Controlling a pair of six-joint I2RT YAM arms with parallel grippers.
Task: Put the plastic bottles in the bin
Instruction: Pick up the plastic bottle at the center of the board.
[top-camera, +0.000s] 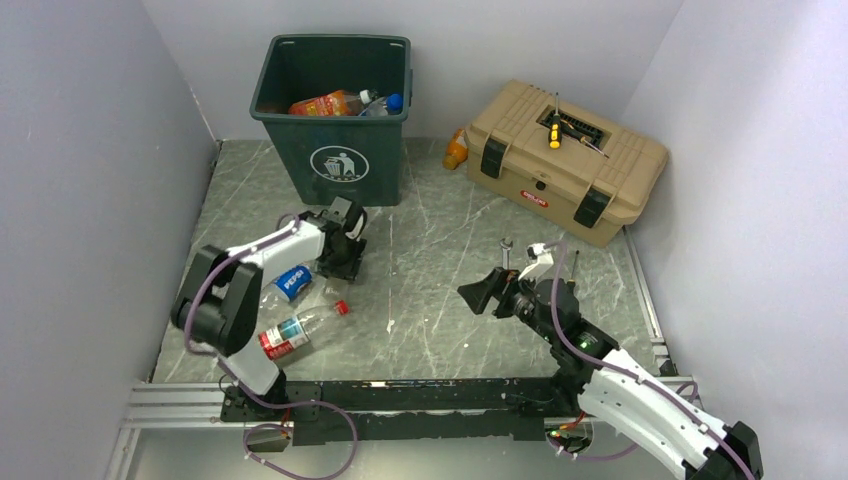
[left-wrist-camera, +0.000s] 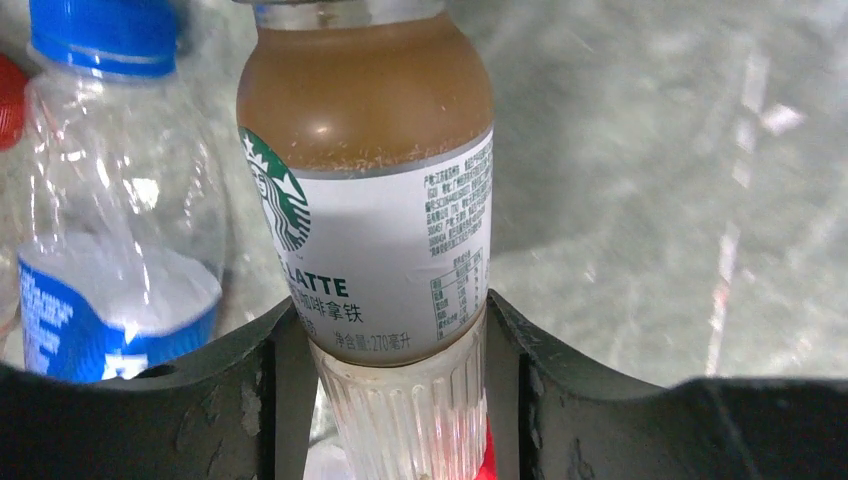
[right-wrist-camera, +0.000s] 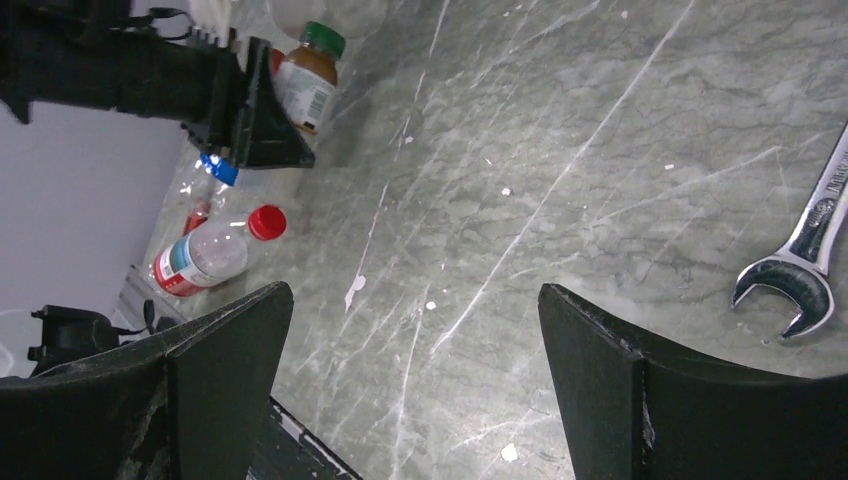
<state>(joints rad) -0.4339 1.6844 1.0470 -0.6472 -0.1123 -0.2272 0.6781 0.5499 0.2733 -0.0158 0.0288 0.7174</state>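
Grasp step: my left gripper (left-wrist-camera: 392, 310) pinches the latte bottle (left-wrist-camera: 370, 190); right gripper (right-wrist-camera: 412, 292) hangs wide, empty. Next I should hand it over to my right gripper.

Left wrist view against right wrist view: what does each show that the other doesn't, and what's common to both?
Only the left wrist: the latte bottle close enough to read its label. Only the right wrist: the wrench and the open right gripper. Both: the latte bottle, the left gripper flanking it, the blue-capped bottle beside it, and the table.
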